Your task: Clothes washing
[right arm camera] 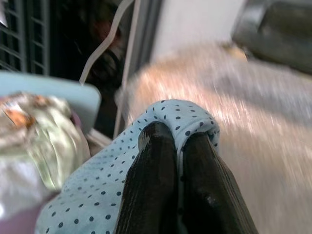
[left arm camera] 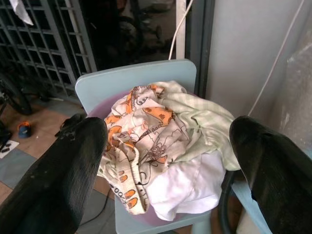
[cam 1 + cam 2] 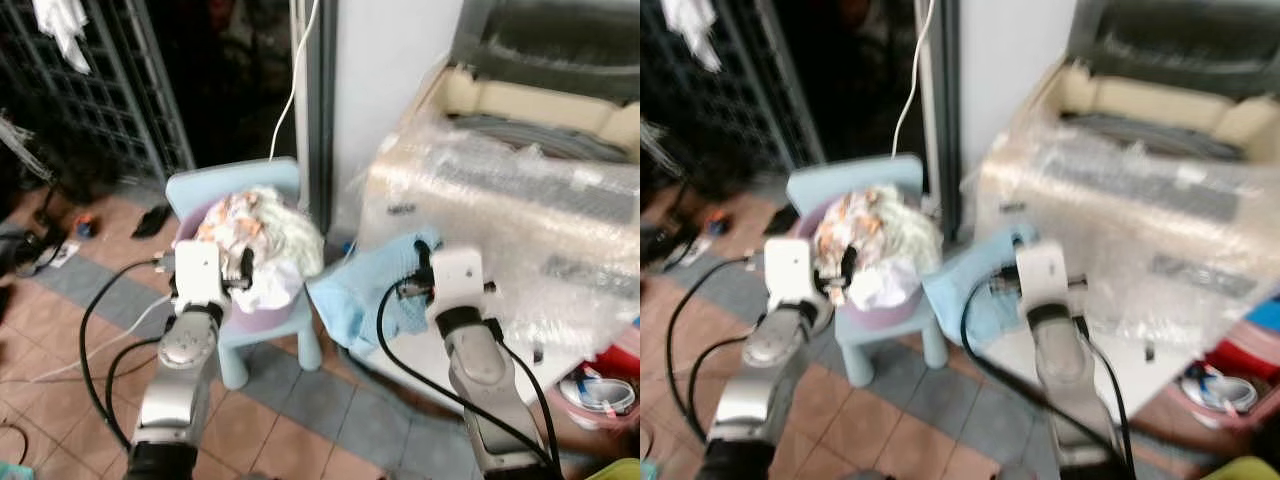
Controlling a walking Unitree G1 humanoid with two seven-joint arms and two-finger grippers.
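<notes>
The right gripper (image 1: 178, 146) pinches a blue dotted cloth (image 1: 92, 200) near what may be the washer (image 3: 520, 200), while the left gripper (image 2: 168, 141) hangs wide open over the clothes pile (image 2: 161, 146).

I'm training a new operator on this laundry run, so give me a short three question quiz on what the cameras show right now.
1. True or false: the right claw is shut on the blue dotted cloth.
2. Multiple choice: the clothes pile sits in a pink basin that rests on
A. the tiled floor
B. a light blue chair
C. the machine wrapped in bubble wrap
3. Fill in: the left claw faces the pile with its fingers ____.

Key: 1 true; 2 B; 3 open.
</notes>
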